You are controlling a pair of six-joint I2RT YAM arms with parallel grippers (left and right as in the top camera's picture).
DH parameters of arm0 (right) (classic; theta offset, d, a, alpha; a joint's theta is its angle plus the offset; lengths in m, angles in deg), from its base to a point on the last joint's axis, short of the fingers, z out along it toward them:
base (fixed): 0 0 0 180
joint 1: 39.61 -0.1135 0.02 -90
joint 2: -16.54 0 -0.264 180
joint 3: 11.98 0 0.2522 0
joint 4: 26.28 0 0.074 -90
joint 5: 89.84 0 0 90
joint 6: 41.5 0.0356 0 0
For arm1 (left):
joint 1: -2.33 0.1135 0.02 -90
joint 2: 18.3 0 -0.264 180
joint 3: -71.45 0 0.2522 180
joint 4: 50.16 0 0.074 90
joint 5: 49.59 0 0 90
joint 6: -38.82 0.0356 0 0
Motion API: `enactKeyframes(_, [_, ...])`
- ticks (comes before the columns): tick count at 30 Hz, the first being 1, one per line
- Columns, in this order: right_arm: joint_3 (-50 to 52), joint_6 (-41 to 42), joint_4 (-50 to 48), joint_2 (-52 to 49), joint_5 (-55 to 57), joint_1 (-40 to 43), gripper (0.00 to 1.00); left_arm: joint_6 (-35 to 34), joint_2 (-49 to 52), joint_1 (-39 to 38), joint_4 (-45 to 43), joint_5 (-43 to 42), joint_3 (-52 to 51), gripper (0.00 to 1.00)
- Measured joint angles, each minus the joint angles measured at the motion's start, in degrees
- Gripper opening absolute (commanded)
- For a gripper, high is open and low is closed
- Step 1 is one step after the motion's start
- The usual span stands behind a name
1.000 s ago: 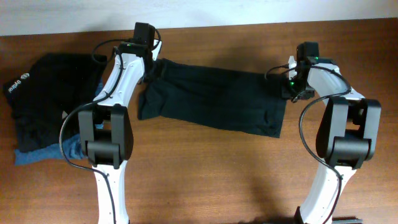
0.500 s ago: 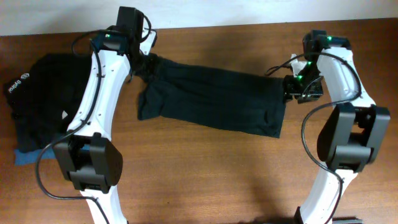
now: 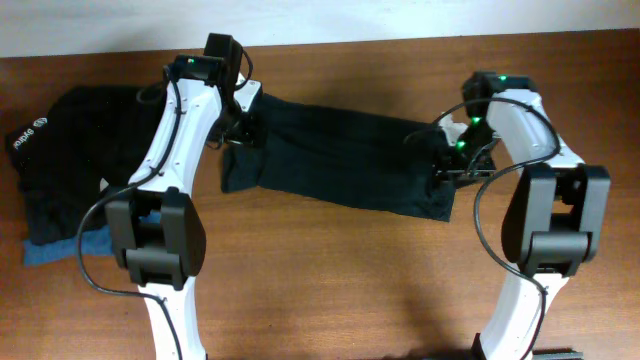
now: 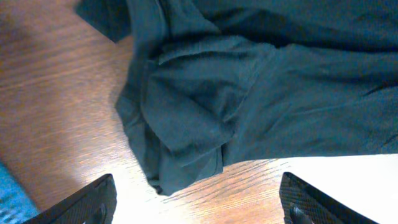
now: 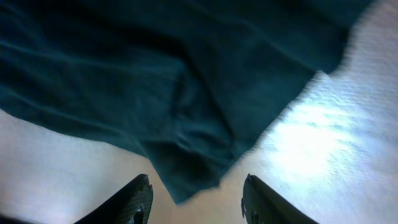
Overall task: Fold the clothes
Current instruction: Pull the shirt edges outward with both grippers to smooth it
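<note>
A black garment (image 3: pixel 345 158) lies folded in a long strip across the table's middle. Its bunched left end shows in the left wrist view (image 4: pixel 205 118), and its right corner shows in the right wrist view (image 5: pixel 186 106). My left gripper (image 3: pixel 243 128) is open and empty above the strip's left end; its fingertips (image 4: pixel 198 202) straddle the cloth's bunched lower corner. My right gripper (image 3: pixel 447 160) is half open and empty over the strip's right end; its fingertips (image 5: pixel 196 199) flank the cloth's corner. A pile of black clothes (image 3: pixel 85 150) with white lettering lies at the far left.
A blue denim piece (image 3: pixel 65 248) sticks out under the pile at the left. The table's far edge (image 3: pixel 400 38) runs behind both arms. Bare wood (image 3: pixel 340 270) lies in front of the strip.
Both grippers have let go of the strip's ends; the left stands open, the right is half open and closing. The left gripper has moved up over the left end. The right gripper has moved left over the right end.
</note>
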Motion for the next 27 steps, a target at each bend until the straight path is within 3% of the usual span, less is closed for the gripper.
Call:
enactKeyframes(12, [7.82, -0.15, -8.00, 0.00, 1.84, -3.32, 0.47, 0.00, 3.63, -0.13, -0.28, -2.08, -0.28, 0.83])
enactKeyframes(27, [8.72, -0.20, -10.88, 0.00, 3.63, -3.32, 0.04, 0.00, 3.65, -0.17, -0.90, -3.21, -0.28, 0.84])
